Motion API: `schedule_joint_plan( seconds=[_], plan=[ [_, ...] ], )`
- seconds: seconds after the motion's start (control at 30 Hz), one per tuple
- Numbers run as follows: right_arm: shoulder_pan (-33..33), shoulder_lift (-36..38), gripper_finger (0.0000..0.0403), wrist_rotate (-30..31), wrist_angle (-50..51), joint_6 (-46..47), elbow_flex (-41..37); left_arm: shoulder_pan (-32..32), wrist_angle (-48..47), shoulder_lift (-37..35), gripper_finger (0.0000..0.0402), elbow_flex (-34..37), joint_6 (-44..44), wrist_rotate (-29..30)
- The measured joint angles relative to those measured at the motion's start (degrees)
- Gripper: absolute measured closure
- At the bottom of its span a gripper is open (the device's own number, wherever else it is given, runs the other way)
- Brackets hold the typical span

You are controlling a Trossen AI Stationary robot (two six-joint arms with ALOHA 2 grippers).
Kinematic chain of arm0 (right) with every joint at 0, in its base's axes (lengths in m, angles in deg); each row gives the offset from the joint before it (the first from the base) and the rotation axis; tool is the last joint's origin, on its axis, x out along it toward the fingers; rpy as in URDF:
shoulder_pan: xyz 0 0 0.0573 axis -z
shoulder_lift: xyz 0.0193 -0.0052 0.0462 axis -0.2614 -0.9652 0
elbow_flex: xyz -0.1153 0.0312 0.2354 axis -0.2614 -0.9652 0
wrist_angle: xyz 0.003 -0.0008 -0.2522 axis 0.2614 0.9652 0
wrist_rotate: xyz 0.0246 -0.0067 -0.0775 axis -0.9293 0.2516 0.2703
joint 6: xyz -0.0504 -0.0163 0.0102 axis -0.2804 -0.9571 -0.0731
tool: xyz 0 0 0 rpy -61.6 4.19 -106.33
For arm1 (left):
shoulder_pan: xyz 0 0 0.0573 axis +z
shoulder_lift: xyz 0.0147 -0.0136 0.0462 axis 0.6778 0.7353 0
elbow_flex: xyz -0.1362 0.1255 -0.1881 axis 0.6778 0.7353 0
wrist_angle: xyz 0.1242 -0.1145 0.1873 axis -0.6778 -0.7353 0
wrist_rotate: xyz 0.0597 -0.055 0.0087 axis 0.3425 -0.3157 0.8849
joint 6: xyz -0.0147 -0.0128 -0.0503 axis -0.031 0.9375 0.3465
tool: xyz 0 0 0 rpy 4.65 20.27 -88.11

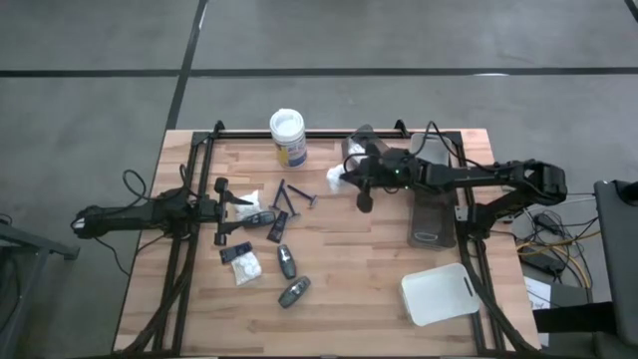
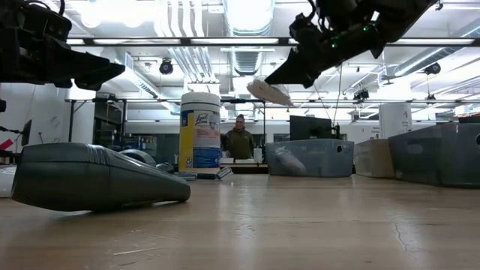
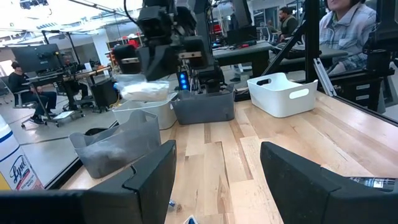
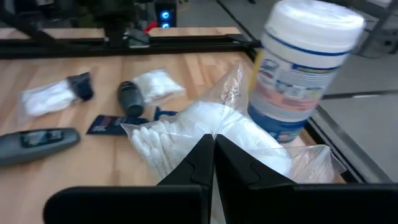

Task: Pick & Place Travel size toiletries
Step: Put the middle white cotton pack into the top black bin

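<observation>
Right claw (image 4: 213, 155) pinched shut on a clear plastic packet of white cotton swabs (image 4: 205, 134), held above the wooden worktop (image 1: 359, 259) beside the white-lidded wipes canister (image 1: 287, 137); left claw (image 1: 225, 209) parted, empty, over the scattered dark tubes (image 1: 286, 261).

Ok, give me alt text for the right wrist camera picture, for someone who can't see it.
The right gripper, fingers shut, holds a clear packet of white cotton swabs above a wooden table. Just behind the packet stands a white-lidded jar; farther off lie two white packets, a dark grey bottle and other small toiletries.
</observation>
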Motion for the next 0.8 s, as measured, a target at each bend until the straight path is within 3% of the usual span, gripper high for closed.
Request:
schedule_joint_plan(
  seconds=[0.8],
  plan=[
    [15.0, 0.0, 0.0394, 0.7, 0.2, 2.7, 0.0, 0.0, 0.0, 0.0, 0.0163, 0.0, 0.0, 0.0]
  ],
)
